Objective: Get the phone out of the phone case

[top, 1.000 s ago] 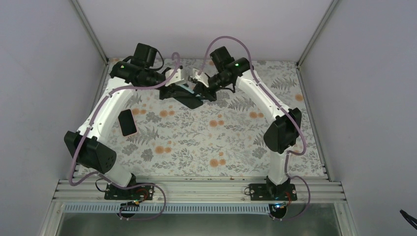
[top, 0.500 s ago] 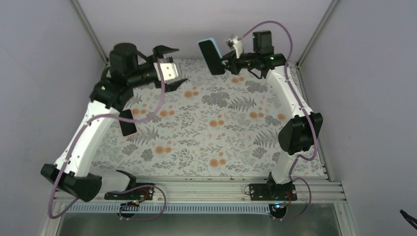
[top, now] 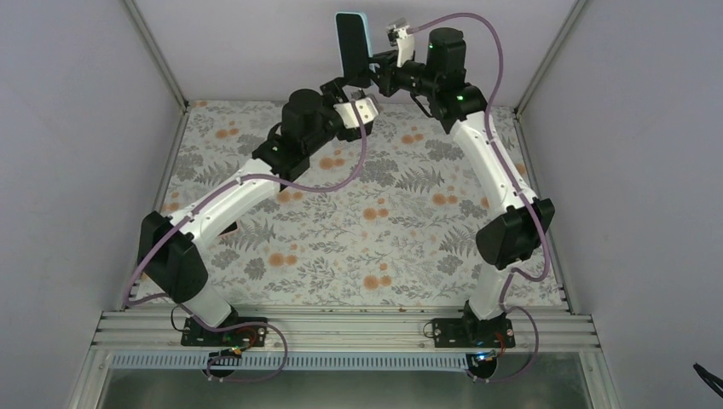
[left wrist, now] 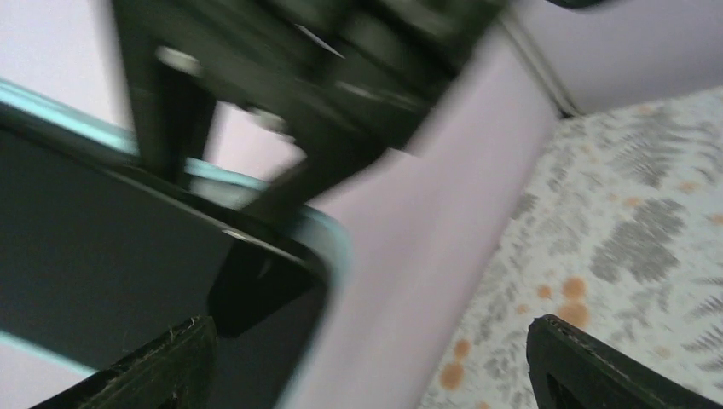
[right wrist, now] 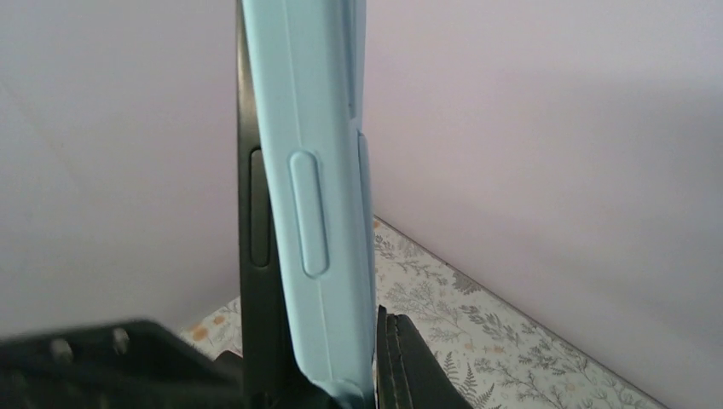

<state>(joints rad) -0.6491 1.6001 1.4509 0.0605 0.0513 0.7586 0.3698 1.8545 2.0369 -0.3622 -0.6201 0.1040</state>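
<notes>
Fingers (right wrist: 407, 362) of the right gripper (top: 368, 63) are pinched tight on the lower end of the phone case (right wrist: 320, 196). It stands bolt upright above them, pale blue and edge-on, with the black phone (right wrist: 256, 307) flat against its left face and one long raised button (right wrist: 309, 213) on its side. Close beside those fingers, the left gripper (top: 345, 87) has its own fingers (left wrist: 162, 366) spread wide, gripping nothing, the dark screen (left wrist: 102, 256) just ahead of them. Hard going here: the left wrist view is smeared, the case's top runs out of frame, and its foot is buried between the right fingers.
</notes>
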